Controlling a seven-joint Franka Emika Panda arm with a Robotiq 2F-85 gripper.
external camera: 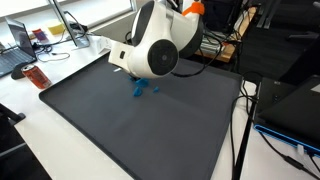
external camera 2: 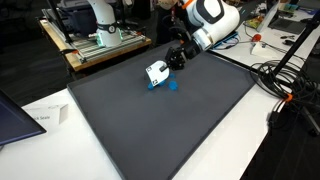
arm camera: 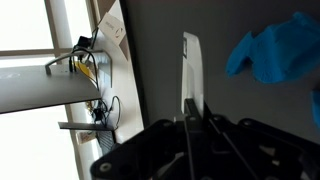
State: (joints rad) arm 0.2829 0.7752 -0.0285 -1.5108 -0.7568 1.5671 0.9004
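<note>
Hovering low over the dark mat [external camera 2: 160, 130] on the table, the gripper [arm camera: 192, 108] is closed tight; a crumpled blue object [arm camera: 272, 50] lies just beside it.

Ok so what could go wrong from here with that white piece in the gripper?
First, the gripper is shut on only the near end of the thin white piece, so the piece may pivot or slip out. Second, the crumpled blue thing lies close beside it on the dark mat; a sideways move could knock or drag it.
</note>
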